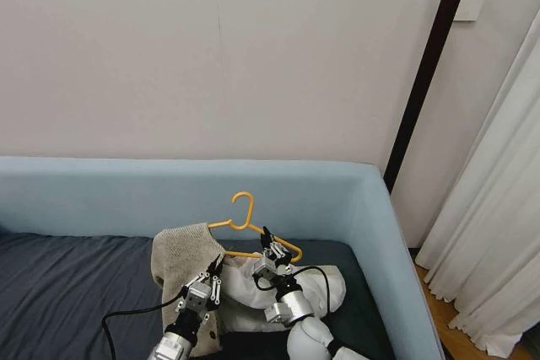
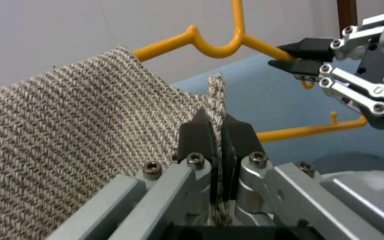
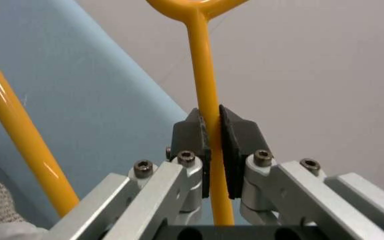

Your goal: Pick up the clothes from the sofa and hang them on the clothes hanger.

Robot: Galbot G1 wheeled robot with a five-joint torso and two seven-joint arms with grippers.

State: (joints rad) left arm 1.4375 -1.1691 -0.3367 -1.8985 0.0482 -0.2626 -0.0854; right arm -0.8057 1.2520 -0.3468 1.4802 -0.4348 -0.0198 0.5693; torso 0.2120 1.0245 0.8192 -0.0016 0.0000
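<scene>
hanger point(image 1: 246, 222) stands hook-up in right claw point(image 3: 213, 132), sweater point(image 2: 72, 130) in left claw point(image 2: 217, 134).

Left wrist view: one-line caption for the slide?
Left gripper pinches the edge of the knitted beige garment; right gripper clamps the yellow hanger beside it.

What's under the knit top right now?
One hanger arm goes under the knit top, its end covered. White cloth lies below. Left tool pinches its edge; right tool grips the hanger.

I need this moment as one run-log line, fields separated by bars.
left gripper: shut on beige knitted garment | right gripper: shut on yellow clothes hanger | state: garment covers one hanger shoulder, above light blue sofa
</scene>
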